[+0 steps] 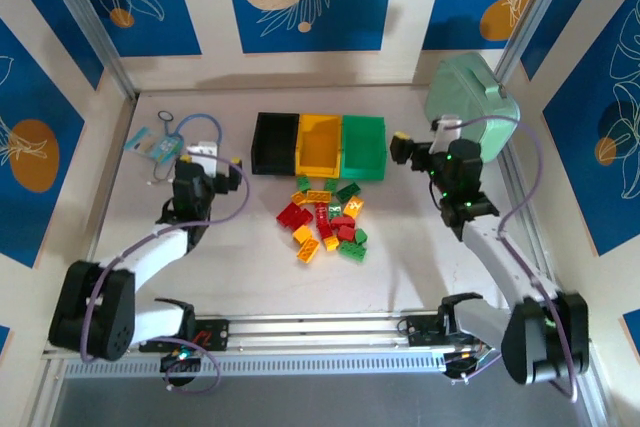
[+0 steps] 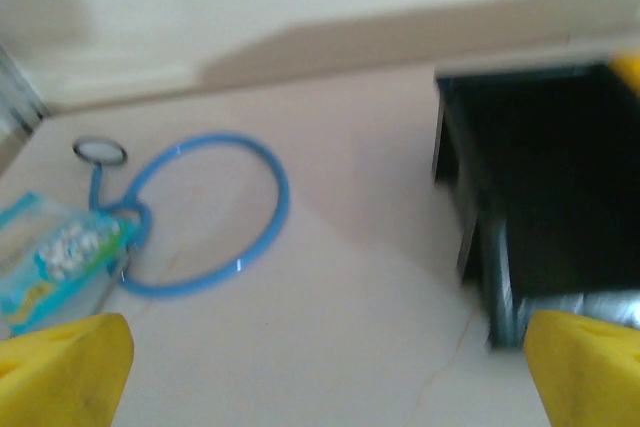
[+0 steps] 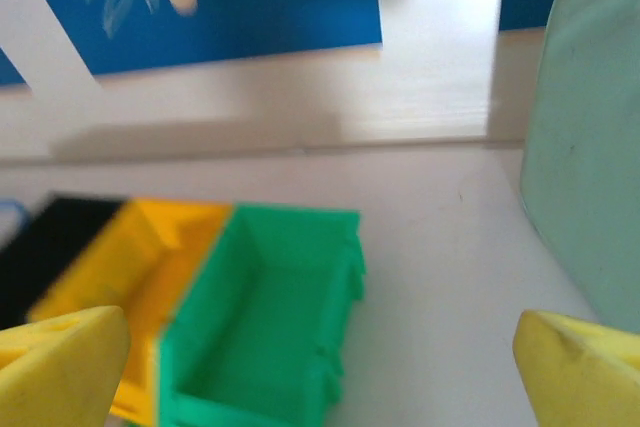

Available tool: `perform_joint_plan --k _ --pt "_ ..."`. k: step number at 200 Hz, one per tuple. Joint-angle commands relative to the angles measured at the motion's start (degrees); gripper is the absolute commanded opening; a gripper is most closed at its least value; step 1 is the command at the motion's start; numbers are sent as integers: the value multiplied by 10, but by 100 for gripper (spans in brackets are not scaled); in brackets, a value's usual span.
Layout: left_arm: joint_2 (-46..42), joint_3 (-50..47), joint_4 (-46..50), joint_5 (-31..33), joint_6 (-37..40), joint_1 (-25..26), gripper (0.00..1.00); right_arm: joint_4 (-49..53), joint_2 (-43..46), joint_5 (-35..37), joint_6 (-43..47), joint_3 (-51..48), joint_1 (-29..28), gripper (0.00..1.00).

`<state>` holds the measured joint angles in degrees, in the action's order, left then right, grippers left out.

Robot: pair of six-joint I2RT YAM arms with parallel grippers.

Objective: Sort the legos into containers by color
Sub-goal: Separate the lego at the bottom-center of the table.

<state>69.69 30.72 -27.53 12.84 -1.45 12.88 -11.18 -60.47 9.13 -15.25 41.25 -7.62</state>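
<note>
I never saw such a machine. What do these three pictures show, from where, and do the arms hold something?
Two robot arms stand at the edge of a table. One picture looks down from above; the other two come from wrist cameras, yellow fingertips at the bottom corners. The left gripper and right gripper are open, holding nothing. On the table lie legos, red, yellow and green, beside a black bin, yellow bin and green bin; a mint-green case, a blue stethoscope and a packet.

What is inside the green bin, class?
Nothing: the green bin shows a bare floor from above. The legos lie on the table in front of it. Its near wall may hide a sliver.
</note>
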Motion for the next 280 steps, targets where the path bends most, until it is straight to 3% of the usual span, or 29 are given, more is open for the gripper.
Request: perform_joint_plan --k 1,24,65,116,191,228,280 --pt "-42 43 147 -66 -105 2 100 228 10 -165 -150 42 58 99" --pt "-63 65 200 -105 -179 22 100 259 36 -141 -168 39 9 99" --pt "-40 118 342 -101 -175 126 97 338 41 -64 -158 52 -86 99" --pt "-1 121 411 -68 -188 242 91 446 -22 -5 -186 117 -145 99" --pt "29 99 409 -85 -251 282 81 586 -140 22 -249 214 -154 99" --pt "58 116 426 -101 -258 289 77 579 -114 24 -224 206 -201 99" --pt "90 139 433 -98 -272 309 73 569 -65 -24 -218 190 -208 97"
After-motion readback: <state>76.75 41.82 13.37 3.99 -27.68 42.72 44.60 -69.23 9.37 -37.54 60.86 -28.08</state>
